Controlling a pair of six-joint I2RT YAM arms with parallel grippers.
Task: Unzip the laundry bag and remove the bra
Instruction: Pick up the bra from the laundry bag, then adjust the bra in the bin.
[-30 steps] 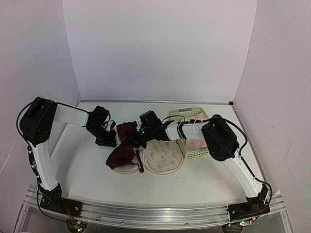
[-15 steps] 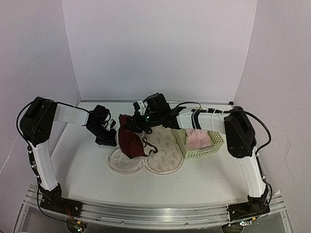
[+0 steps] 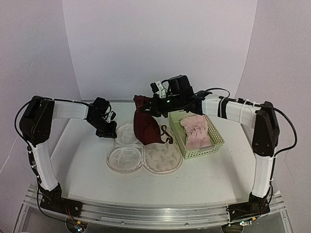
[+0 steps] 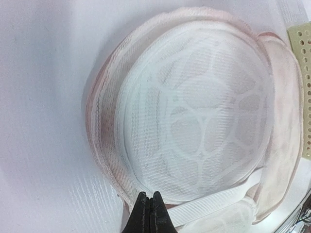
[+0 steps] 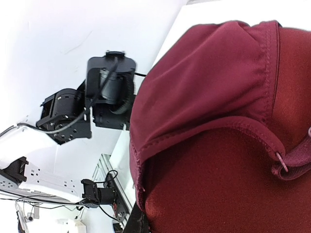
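The laundry bag (image 3: 163, 158) lies open on the table, its pale mesh domes showing; in the left wrist view its white mesh inside (image 4: 194, 111) fills the middle of the frame. My left gripper (image 3: 108, 131) is shut at the bag's far-left rim (image 4: 104, 160), its fingertips (image 4: 156, 208) pressed together on the edge. The dark maroon bra (image 3: 146, 127) hangs in the air above the bag's far side, clear of it. My right gripper (image 3: 145, 103) is shut on the bra's top. In the right wrist view the bra (image 5: 223, 121) covers about the right half, and only one dark finger (image 5: 138, 224) shows.
A pale green mesh basket (image 3: 204, 151) holding a pink cloth (image 3: 197, 133) stands right of the bag, just under my right arm. White walls close the table at the back and both sides. The left arm (image 5: 107, 92) shows in the right wrist view.
My right gripper has risen and moved right and back, lifting the bra out of the bag until it hangs free. The left gripper moved slightly back with the bag's rim.
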